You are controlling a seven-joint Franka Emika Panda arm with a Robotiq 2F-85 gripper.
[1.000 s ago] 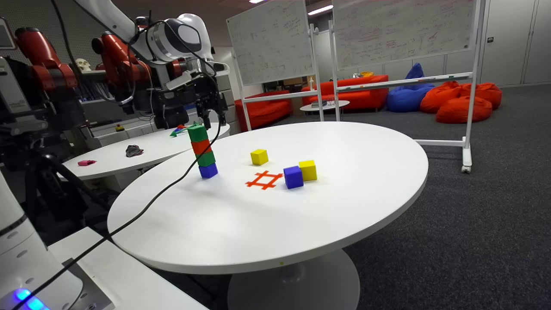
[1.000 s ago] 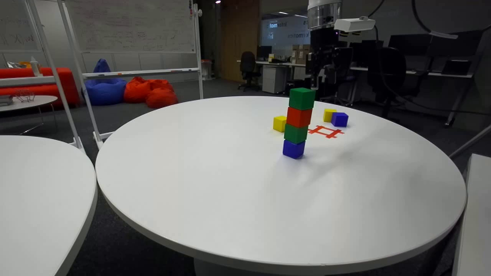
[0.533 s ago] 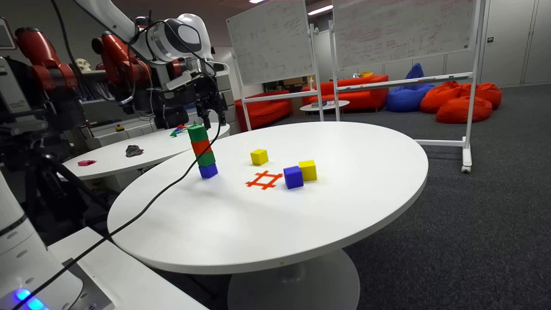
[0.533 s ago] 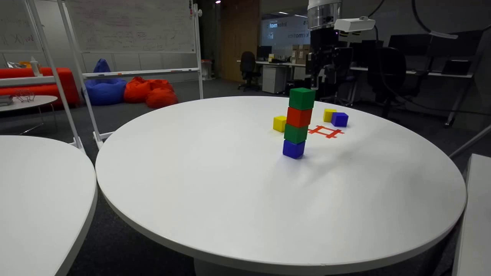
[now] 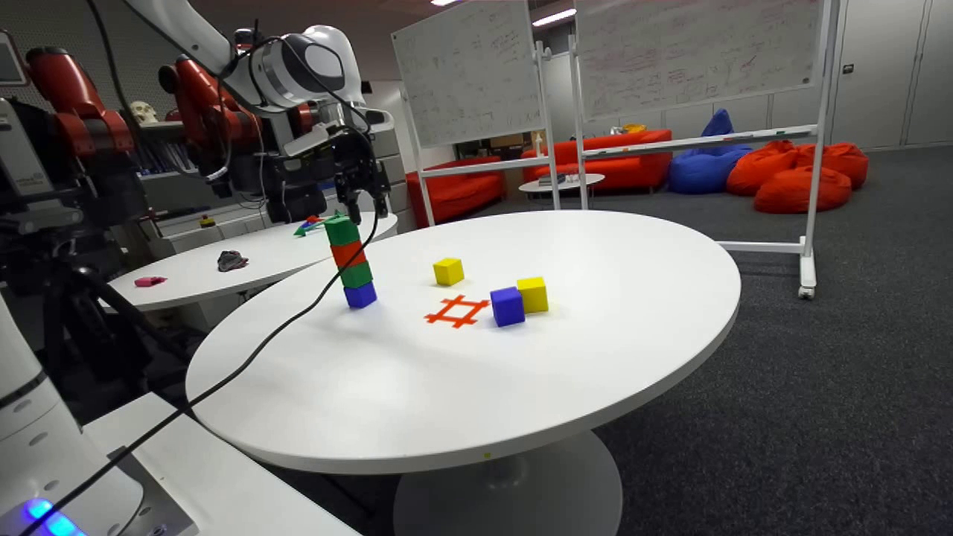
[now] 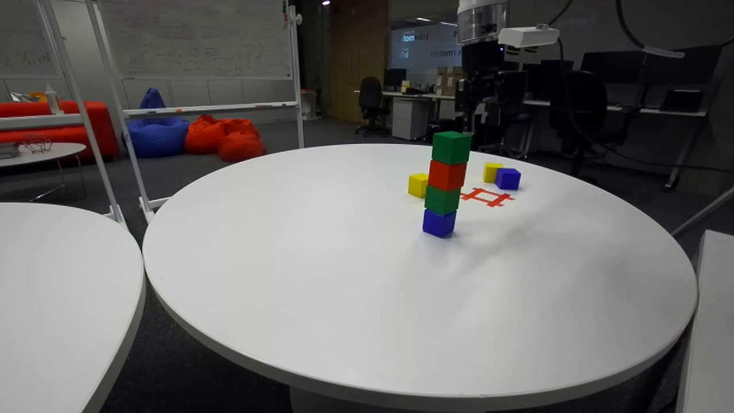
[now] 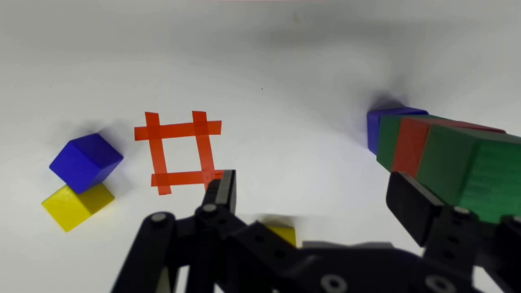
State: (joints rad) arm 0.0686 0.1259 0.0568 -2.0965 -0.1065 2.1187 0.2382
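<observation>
My gripper [image 7: 313,181] is open and holds nothing. In both exterior views it hangs pointing down, close to the top of a block stack [image 5: 350,254] [image 6: 447,174]. From the bottom up, the stack is blue, green, red and green, slightly uneven. In the wrist view the right finger overlaps the stack's top green block [image 7: 492,179]; I cannot tell if they touch. A lone yellow block [image 5: 448,272] is partly hidden behind the left finger's linkage in the wrist view [image 7: 287,234]. A blue block [image 7: 86,162] stands against another yellow block [image 7: 69,209].
Red tape [image 7: 179,130] marks a small square on the round white table [image 5: 610,365]. A black cable [image 5: 188,407] crosses in front of the stack in an exterior view. Another white table [image 6: 63,287] adjoins this one. Red robot arms [image 5: 205,97] and whiteboards [image 5: 469,82] stand behind.
The arm and gripper have shifted very slightly to the left in both exterior views. The stack and the loose blocks have not moved.
</observation>
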